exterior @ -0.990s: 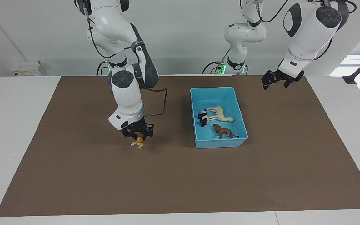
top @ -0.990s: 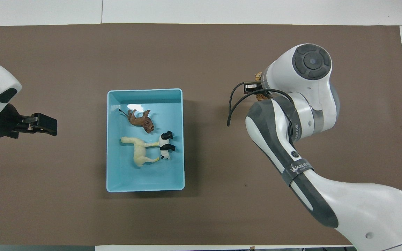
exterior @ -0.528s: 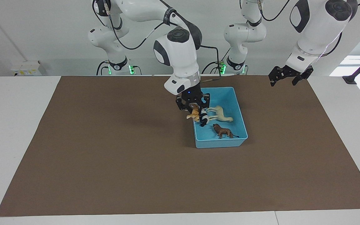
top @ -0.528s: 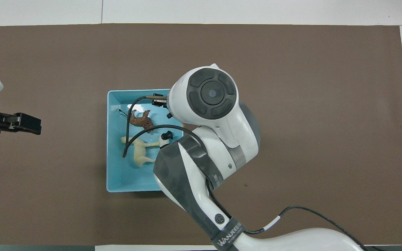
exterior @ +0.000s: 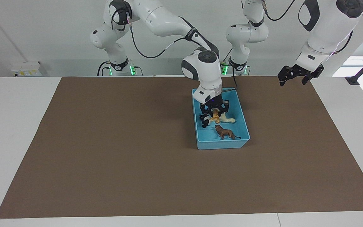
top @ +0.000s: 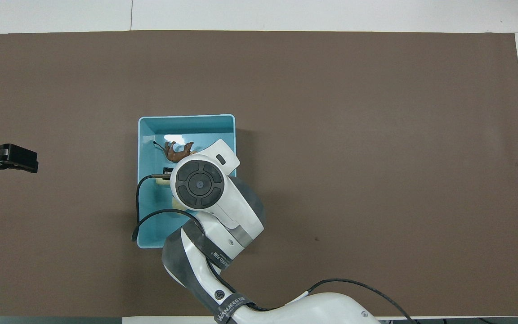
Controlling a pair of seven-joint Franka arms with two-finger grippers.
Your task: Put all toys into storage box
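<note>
- The right hand (exterior: 214,114) has swung in from the open mat at the right arm's end of the desk and now hangs over the storage box (exterior: 243,123), clamped on the tiger (exterior: 215,118).
- A second ago the tiger was only just lifted off the brown mat (exterior: 106,151); now it is inside the box's outline, above the floor and not yet let go.
- The left hand (exterior: 296,74) has drawn up and away toward the left arm's corner of the desk; its fingers stand wide, it holds nothing, and it waits.
- This looks like the last carry of the task: no toy is left on the mat, and only the release remains.
- The tiger is small, orange with dark stripes, and hangs tilted between the fingertips, directly over the camel (exterior: 228,119) and the panda (exterior: 204,121).
- The camel is cream and lies on its side on the box floor; much of it is covered by the hand.
- The panda is black and white and lies touching the camel, at the wall on the right arm's end of the box.
- The lion (exterior: 224,132) is brown and lies farther from the robots than the other two, apart from them.
- From overhead the right arm covers most of the box; only the lion, bits of the camel and the light-blue walls show.
</note>
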